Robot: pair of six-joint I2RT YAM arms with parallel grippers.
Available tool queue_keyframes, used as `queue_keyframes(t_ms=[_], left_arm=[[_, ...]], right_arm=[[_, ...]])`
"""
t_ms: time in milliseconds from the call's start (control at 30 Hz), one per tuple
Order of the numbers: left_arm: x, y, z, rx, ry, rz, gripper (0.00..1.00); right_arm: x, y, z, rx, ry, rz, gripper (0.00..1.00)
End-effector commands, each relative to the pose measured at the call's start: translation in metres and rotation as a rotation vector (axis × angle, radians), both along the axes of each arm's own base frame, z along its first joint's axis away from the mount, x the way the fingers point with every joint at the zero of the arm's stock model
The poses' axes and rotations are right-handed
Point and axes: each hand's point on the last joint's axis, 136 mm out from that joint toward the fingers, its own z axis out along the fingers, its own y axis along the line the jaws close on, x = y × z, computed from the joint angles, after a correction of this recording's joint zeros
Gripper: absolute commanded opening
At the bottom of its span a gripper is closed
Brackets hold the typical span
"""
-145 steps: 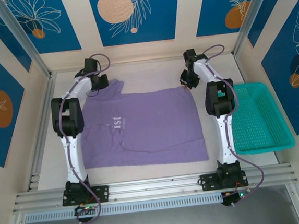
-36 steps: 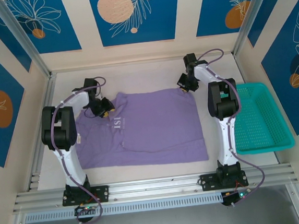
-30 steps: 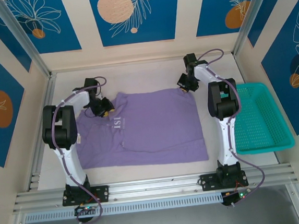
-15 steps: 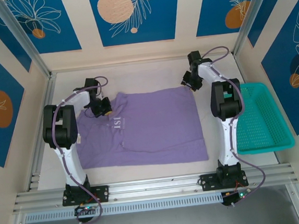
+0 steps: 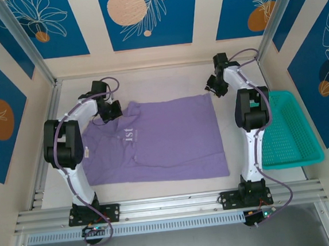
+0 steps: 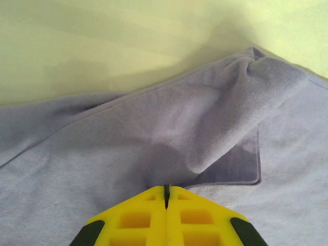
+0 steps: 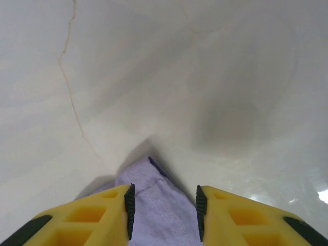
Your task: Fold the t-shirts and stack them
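Lavender t-shirt [image 5: 172,139] 1, teal basket [image 5: 289,161] 1, left pincer [image 6: 165,190], right pincer [image 7: 163,202]

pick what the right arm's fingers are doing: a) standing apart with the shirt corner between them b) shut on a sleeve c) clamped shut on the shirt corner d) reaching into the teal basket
a: in the right wrist view the right fingers stand apart, with the t-shirt corner lying in the gap between them.

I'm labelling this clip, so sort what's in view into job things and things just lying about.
For the job: purple t-shirt, left gripper, right gripper.
Just lying about: teal basket on the table, right of the right arm.
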Motion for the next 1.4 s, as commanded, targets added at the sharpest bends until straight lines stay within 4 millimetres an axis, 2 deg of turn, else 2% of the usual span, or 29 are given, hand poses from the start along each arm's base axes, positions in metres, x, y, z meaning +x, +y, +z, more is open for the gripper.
queue_keyframes(t_ms=[0,233,433,600,700,867,1067,1167,1300,1367], left_arm=[[0.0,0.0,0.016,0.029,-0.052,-0.034,0.0],[-0.002,0.002,0.023,0.041,-0.072,-0.041,0.0],[-0.002,0.003,0.027,0.049,-0.082,-0.04,0.0],[0.0,0.002,0.033,0.046,-0.101,-0.037,0.0],[0.005,0.002,0.04,0.049,-0.124,-0.037,0.0],[0.037,0.008,0.069,0.088,-0.218,-0.035,0.0],[0.092,0.018,0.12,0.164,-0.375,-0.06,0.0],[0.117,0.022,0.138,0.207,-0.44,-0.078,0.0],[0.148,0.04,0.146,0.284,-0.506,-0.057,0.0],[0.164,0.052,0.142,0.284,-0.519,-0.03,0.0]], right_arm=[[0.002,0.008,-0.007,0.02,0.025,0.04,0.39],[0.003,0.018,-0.019,0.035,0.046,0.06,0.35],[0.005,0.027,-0.023,0.038,0.05,0.082,0.33],[0.004,0.025,-0.026,0.012,0.065,0.083,0.24],[0.005,0.024,-0.025,0.01,0.058,0.087,0.15],[0.01,0.023,-0.009,0.004,0.018,0.099,0.0],[0.012,0.015,0.027,0.031,-0.07,0.083,0.0],[0.011,0.013,0.04,0.053,-0.097,0.079,0.0],[0.01,0.01,0.05,0.071,-0.118,0.074,0.0],[0.011,0.008,0.053,0.072,-0.12,0.066,0.0]])
